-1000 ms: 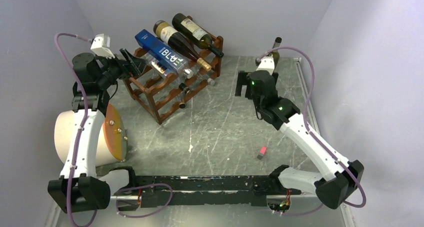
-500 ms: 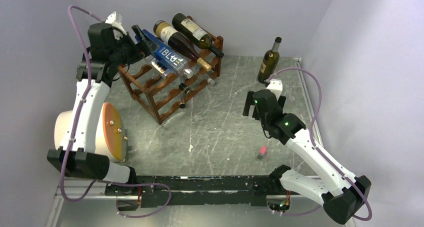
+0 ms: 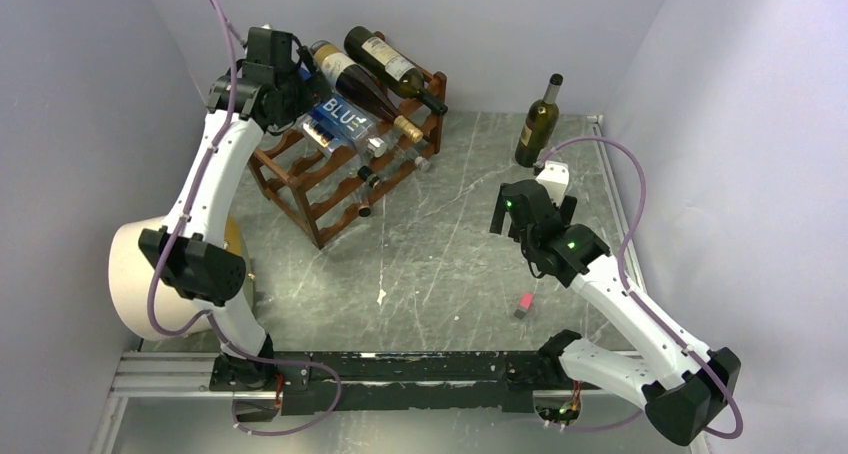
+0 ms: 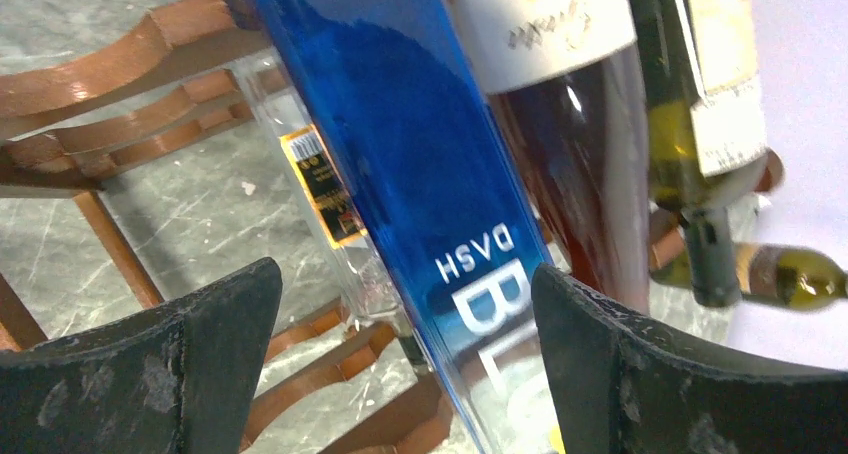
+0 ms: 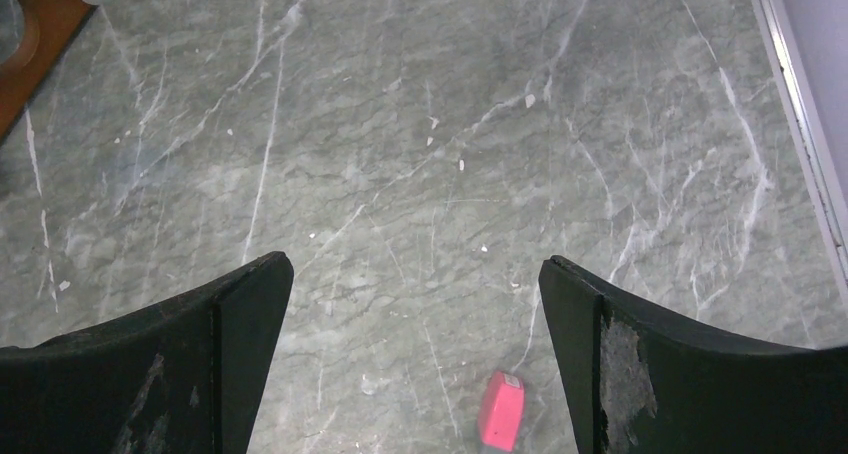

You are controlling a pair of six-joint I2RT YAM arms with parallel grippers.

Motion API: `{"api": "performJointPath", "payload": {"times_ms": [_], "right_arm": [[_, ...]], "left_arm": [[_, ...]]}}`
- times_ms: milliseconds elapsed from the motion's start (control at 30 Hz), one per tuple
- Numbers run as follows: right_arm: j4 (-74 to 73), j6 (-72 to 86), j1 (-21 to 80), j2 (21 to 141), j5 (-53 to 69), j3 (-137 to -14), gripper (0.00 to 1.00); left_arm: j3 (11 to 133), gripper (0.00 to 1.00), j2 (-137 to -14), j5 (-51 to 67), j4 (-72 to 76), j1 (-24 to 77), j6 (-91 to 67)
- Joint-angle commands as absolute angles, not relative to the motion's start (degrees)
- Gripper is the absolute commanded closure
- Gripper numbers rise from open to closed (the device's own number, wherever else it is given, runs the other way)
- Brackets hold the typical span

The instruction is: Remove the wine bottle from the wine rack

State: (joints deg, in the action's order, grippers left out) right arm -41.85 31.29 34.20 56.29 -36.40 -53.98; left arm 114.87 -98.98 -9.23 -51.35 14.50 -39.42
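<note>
Left gripper, jaws wide, frames the tall blue glass bottle on the reddish-brown wooden wine rack: likely heavy, slick, fragile; clasp its mid-body.

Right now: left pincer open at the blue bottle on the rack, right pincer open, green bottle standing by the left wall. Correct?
One error: the green bottle stands by the right wall; the top external view shows it. Left pincer open at the blue bottle on the wine rack and right pincer open are correct.
</note>
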Motion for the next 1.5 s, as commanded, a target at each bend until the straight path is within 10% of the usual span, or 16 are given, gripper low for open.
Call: {"api": "performJointPath", "payload": {"times_ms": [0, 933, 1467], "right_arm": [[-40.7, 31.0, 34.3, 55.7, -37.9, -54.2, 0.0], [-40.7, 30.0, 34.2, 57.9, -38.8, -54.2, 0.0], [-40.9, 29.9, 34.3, 59.3, -39.1, -54.6, 0.0]], "left_arm": [[119.9, 0.02, -101.5, -17.3, -54.4, 14.9, -43.6], [128.6, 0.02, -112.3, -22.3, -53.4, 17.1, -52.6], [128.6, 0.27, -114.2, -22.6, -53.8, 17.7, -53.0]]}}
